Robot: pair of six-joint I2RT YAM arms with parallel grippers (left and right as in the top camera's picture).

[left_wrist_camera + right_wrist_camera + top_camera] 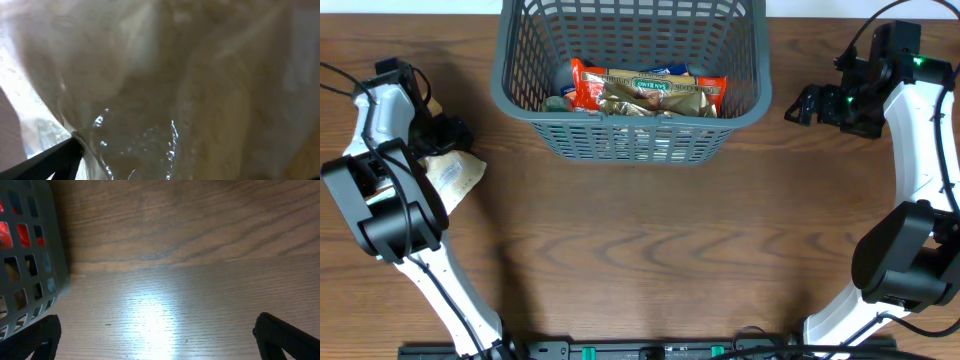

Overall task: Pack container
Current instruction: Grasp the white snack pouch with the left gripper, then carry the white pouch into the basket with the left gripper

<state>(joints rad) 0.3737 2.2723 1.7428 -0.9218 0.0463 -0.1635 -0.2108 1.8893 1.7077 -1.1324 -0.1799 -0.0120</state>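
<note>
Overhead, the basket (630, 140) stood at the far middle of the bench (640, 250), with a red and gold packet (645, 95) lying inside among other wrappers. My left end effector (448, 135) was at the far edge of a pale clear bag (455, 180), which lay on the bench left of the basket. In the left wrist view the bag filled nearly the whole frame, close to the lens. Only one black finger (50, 160) showed at the lower left, so I could not tell whether it was clenched or released. My right end effector (810, 105) was just right of the basket. In its wrist view the fingers stood wide apart, released, with bare bench between them. The basket wall was at the left edge, with red showing through the slots.
</note>
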